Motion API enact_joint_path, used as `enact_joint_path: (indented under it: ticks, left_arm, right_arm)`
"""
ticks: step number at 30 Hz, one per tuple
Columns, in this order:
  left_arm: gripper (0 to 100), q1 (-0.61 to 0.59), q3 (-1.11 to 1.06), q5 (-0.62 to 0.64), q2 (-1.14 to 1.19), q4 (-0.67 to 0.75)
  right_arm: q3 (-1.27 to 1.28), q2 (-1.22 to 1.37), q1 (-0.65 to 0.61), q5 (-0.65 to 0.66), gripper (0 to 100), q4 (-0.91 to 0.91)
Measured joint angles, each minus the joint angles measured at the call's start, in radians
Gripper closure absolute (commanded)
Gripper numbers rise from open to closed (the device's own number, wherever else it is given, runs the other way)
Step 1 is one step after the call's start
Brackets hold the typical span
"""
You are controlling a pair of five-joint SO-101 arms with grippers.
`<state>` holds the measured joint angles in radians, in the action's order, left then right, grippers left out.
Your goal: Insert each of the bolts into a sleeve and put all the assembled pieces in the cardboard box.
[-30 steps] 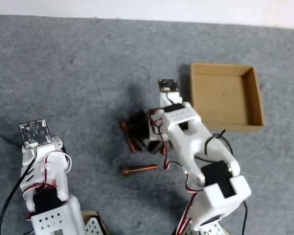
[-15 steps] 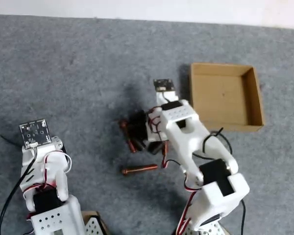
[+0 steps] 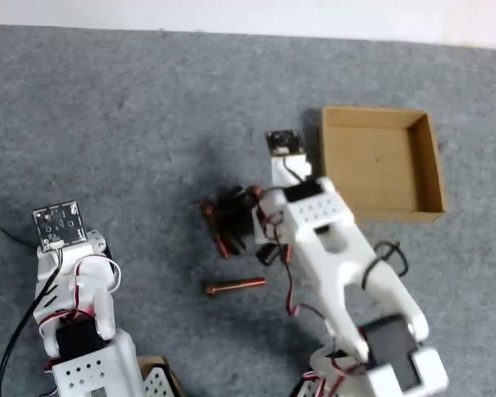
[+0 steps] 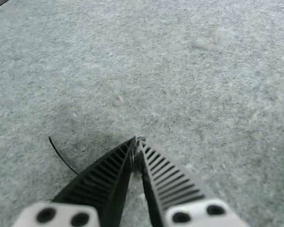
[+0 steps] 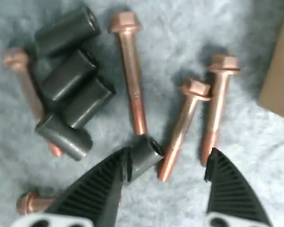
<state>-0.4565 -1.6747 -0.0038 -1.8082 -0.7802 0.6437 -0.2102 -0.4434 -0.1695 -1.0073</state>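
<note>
Several copper bolts and black sleeves lie in a loose pile (image 3: 236, 225) on the grey carpet. My right arm (image 3: 314, 219) stands over the pile. Its gripper (image 5: 169, 161) is open just above the carpet. A short black sleeve (image 5: 144, 156) sits against the inner side of one finger (image 5: 104, 187). The tip of a bolt (image 5: 183, 125) lies between the fingers, and another bolt (image 5: 218, 101) is beside the other finger. One bolt (image 3: 236, 286) lies alone, nearer the arms. The cardboard box (image 3: 426, 169) is empty. My left gripper (image 4: 137, 140) is shut over bare carpet.
The left arm (image 3: 74, 281) stays at the near left, far from the pile. The box's corner (image 5: 280, 78) is close beside the pile. Open carpet lies to the left and at the back.
The right arm's wrist swung slightly right and back, and its rear links shifted toward the near right. The left arm has not moved.
</note>
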Motion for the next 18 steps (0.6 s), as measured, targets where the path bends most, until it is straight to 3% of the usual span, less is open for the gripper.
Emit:
enact_joint_path:
  ticks: [7,12,18]
  left_arm:
    - [98,0.0,0.0,0.0,0.0,0.0]
    - [98,0.0,0.0,0.0,0.0,0.0]
    - [98,0.0,0.0,0.0,0.0,0.0]
  right_arm:
    - [0.147,-0.071,-0.098,-0.011,75.6,0.048]
    - [0.149,0.006,-0.126,-0.166,75.6,0.098]
    - [0.147,0.098,-0.129,-0.203,75.6,0.166]
